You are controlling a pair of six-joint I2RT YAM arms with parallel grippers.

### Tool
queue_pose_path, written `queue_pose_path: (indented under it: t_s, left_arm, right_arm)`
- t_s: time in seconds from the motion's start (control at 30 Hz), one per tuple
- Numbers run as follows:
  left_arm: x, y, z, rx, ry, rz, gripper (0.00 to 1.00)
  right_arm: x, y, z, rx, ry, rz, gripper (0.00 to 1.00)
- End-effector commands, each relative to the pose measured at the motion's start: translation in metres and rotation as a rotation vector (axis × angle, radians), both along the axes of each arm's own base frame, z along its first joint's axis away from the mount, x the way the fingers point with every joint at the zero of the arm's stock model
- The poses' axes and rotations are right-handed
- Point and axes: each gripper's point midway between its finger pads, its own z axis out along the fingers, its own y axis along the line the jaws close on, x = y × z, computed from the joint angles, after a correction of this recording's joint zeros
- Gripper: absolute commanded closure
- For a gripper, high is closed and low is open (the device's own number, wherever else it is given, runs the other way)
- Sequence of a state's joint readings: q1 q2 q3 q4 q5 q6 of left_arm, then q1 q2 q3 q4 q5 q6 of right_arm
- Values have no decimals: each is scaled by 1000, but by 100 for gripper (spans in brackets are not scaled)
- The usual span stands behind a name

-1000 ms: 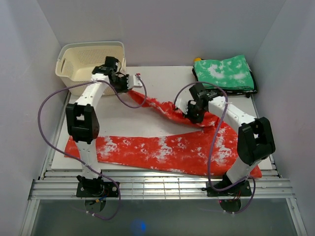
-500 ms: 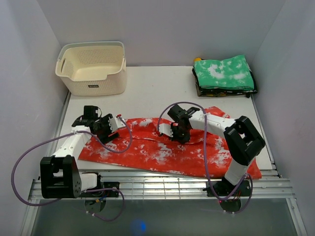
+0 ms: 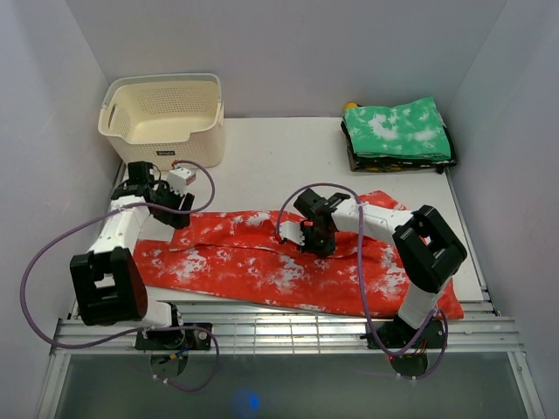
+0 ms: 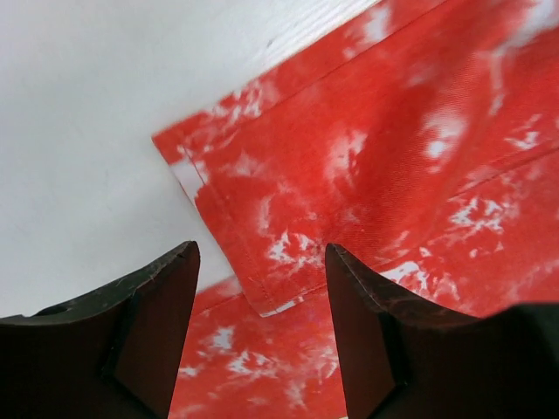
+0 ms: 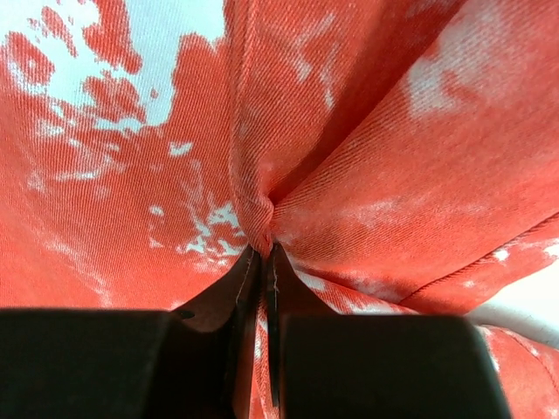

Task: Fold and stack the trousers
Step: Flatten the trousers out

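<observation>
White table (image 3: 279, 166) carrying red trousers (image 3: 244, 257); your right gripper (image 5: 264, 253) pinching trouser fold, fully closed; your left gripper (image 4: 260, 262) hovering spread wide, empty.

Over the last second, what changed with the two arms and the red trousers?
The left gripper pulled one leg of the red trousers back from beside the basket, laid it over the other leg, then let go; it is open above the hem corner. The right gripper shifted left, still shut on a fabric fold. The basket and green folded pile stayed put.
</observation>
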State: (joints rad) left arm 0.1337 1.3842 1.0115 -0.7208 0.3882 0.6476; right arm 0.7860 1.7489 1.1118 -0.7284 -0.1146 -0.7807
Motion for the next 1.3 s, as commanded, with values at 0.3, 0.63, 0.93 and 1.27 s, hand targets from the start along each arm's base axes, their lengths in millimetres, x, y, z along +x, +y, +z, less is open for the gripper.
queue_pose_path:
  t_s: [0.3,0.63,0.93,1.27]
  left_arm:
    - [-7,41,-87,47,242,460,24]
    - [21,43,-103,24,255,471,86]
    - [60,87,-26,155,5,467,100]
    - [72,112,-37,218,19,439,100]
  right_arm:
    - [39,-5,62,170,-128,-233,15]
    - [108,-146,130,344,-162,-753,4]
    - [115,-277,95,404,-15,-1124,8]
    - [127,-267,43,609,287,-1245,11]
